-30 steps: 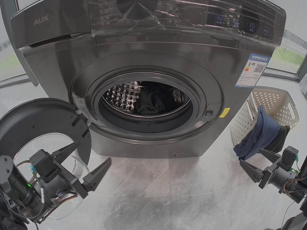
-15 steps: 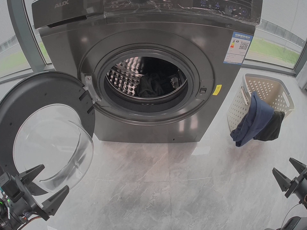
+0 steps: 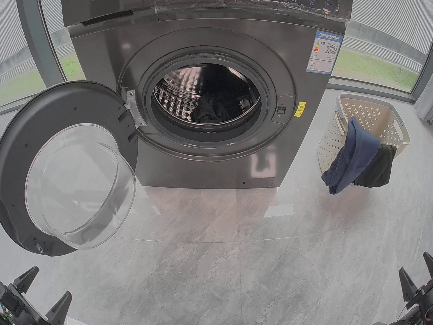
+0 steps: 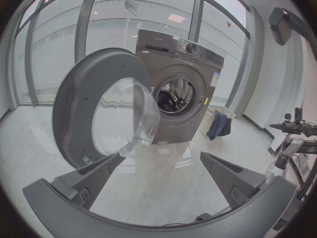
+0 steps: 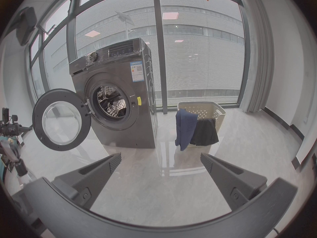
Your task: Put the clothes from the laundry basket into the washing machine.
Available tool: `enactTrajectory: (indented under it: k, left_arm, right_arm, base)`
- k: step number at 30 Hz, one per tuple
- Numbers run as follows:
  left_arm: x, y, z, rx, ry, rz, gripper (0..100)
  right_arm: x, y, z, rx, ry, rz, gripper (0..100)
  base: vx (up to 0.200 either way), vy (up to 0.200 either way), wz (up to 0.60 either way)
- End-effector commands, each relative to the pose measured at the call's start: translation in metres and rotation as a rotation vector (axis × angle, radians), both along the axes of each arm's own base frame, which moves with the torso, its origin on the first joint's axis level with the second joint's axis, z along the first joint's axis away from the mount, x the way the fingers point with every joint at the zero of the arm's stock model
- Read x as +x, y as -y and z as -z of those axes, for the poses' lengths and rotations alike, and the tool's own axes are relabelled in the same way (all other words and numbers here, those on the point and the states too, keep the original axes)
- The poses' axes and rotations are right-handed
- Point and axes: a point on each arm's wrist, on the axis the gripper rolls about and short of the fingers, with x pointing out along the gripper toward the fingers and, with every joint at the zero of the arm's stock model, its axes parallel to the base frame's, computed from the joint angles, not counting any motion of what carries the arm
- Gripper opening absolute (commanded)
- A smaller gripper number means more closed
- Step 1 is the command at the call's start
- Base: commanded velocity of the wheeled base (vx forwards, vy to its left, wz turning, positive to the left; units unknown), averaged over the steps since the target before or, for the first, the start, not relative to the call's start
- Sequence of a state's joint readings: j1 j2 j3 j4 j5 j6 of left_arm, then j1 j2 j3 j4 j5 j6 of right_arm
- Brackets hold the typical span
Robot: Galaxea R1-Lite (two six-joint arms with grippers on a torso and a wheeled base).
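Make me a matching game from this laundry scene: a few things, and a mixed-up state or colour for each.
1 door
2 blue garment
3 basket
4 drum

a beige, on the floor
b shiny metal with holes
c swung open
d draped over a rim

Pairs: 1-c, 2-d, 3-a, 4-b
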State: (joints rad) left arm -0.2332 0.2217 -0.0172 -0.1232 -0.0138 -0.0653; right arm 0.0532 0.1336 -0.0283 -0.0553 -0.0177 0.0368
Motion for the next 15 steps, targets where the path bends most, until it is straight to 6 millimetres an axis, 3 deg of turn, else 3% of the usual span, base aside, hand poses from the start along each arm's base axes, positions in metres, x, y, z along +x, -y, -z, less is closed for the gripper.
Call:
enactTrajectory:
  k: [1, 5, 15]
  left_arm:
    - [-0.0114, 0.0001, 0.0115, 0.017, 0.067, -0.155, 100]
    - [-0.0161, 0.0010, 0.0170, 0.076, 0.085, -0.260, 100]
    - [-0.0183, 0.0001, 0.0208, 0.055, 0.079, -0.269, 100]
  right_arm:
    - [-0.0096, -0.0009, 0.0161, -0.022, 0.050, 0.058, 100]
    - [-0.0096, -0.0010, 0.0159, -0.037, 0.052, 0.048, 100]
    - [-0.0096, -0.0016, 0.0156, -0.036, 0.055, 0.021, 100]
  base:
    - [0.000, 0.000, 0.00]
    - [0.000, 0.000, 0.00]
    - [0.000, 0.000, 0.00]
